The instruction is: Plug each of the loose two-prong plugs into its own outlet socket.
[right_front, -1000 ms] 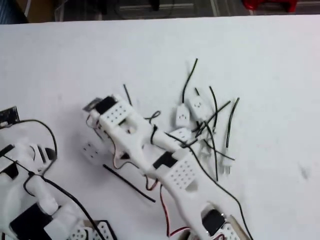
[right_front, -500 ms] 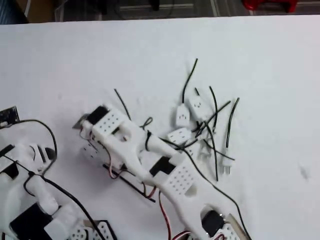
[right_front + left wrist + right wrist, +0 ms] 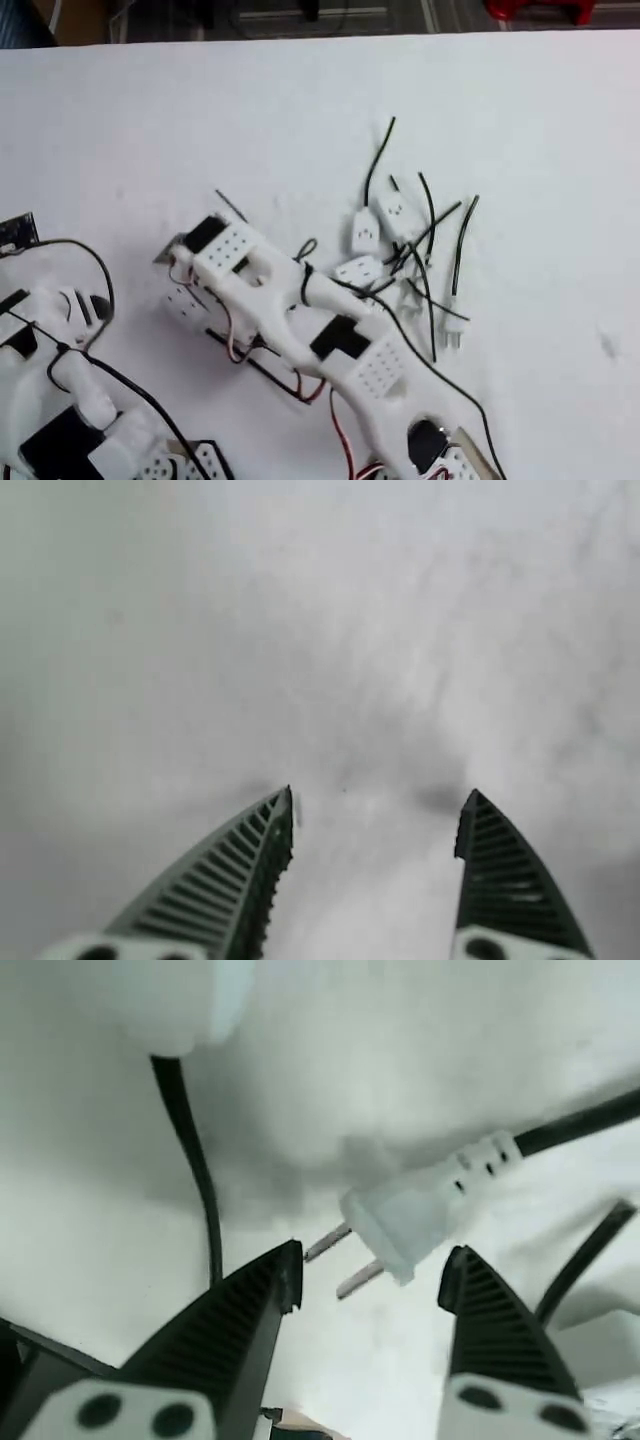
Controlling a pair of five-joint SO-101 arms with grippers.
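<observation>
Well left of the socket cluster [image 3: 365,240], the left gripper [image 3: 378,800] had its ribbed, tapered jaws wide apart over the bare white table [image 3: 300,630], gripping nothing. Nearer the cluster, the right gripper [image 3: 372,1258] had its jaws apart. A white moulded plug [image 3: 405,1222] with two metal prongs lay unclamped between the tips, a black cable [image 3: 190,1150] beside it.

Four sockets [image 3: 365,232] show: one near the fingers [image 3: 250,1320] of the right gripper [image 3: 370,1265], three clustered well beyond them. Two plugs [image 3: 405,1220] can be made out: one just ahead of those fingers, one well apart. The black cords [image 3: 378,158] are too tangled to count.
</observation>
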